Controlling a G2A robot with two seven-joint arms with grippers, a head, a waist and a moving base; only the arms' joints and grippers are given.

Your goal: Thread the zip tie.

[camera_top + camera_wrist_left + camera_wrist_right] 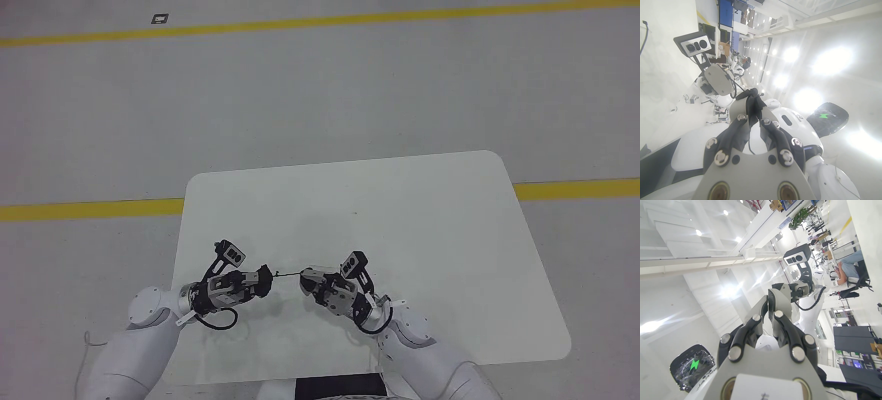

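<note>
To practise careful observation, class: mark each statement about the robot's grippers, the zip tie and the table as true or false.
1. The left gripper and the right gripper face each other over the white table. True.
2. A thin dark zip tie spans the gap between them. True.
3. The zip tie lies at the table's far edge. False: it is up between the grippers, close to the near edge.
4. The left gripper's fingers are spread wide. False: they are shut.
5. A yellow line runs across the floor beyond the table. True.
</note>
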